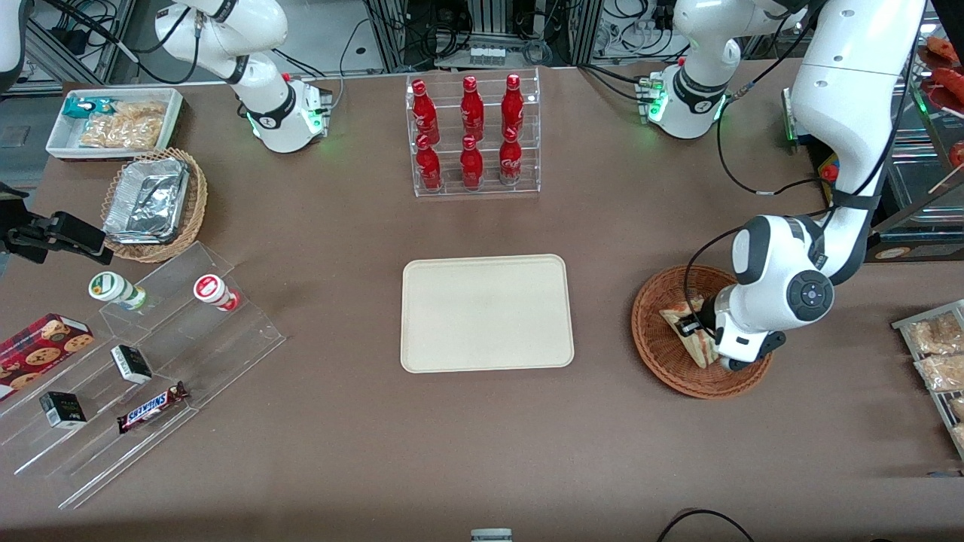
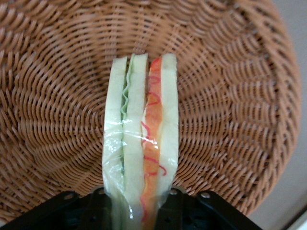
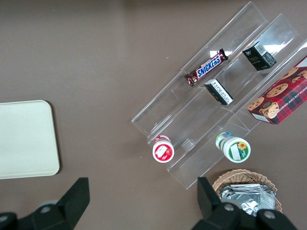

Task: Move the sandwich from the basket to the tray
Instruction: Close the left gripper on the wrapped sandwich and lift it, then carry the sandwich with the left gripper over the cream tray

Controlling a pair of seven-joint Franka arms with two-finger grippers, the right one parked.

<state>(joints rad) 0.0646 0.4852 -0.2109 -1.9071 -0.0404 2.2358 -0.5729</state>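
The sandwich (image 1: pixel 699 342), a wedge of white bread with red, orange and green filling in clear wrap, lies in the reddish-brown wicker basket (image 1: pixel 663 357) toward the working arm's end of the table. My left gripper (image 1: pixel 697 325) is down inside the basket, and its black fingers (image 2: pixel 170 208) press on both bread faces of the sandwich (image 2: pixel 141 139). The woven basket floor (image 2: pixel 57 120) lies close beneath it. The beige tray (image 1: pixel 486 312) lies flat at the table's middle, with nothing on it, and its corner shows in the right wrist view (image 3: pixel 26 139).
A clear rack of red bottles (image 1: pixel 473 135) stands farther from the camera than the tray. Toward the parked arm's end are a tan basket of foil containers (image 1: pixel 154 203), a white snack bin (image 1: pixel 113 120) and acrylic steps with snacks (image 1: pixel 151 361). Snack packets (image 1: pixel 938 346) lie beside the basket.
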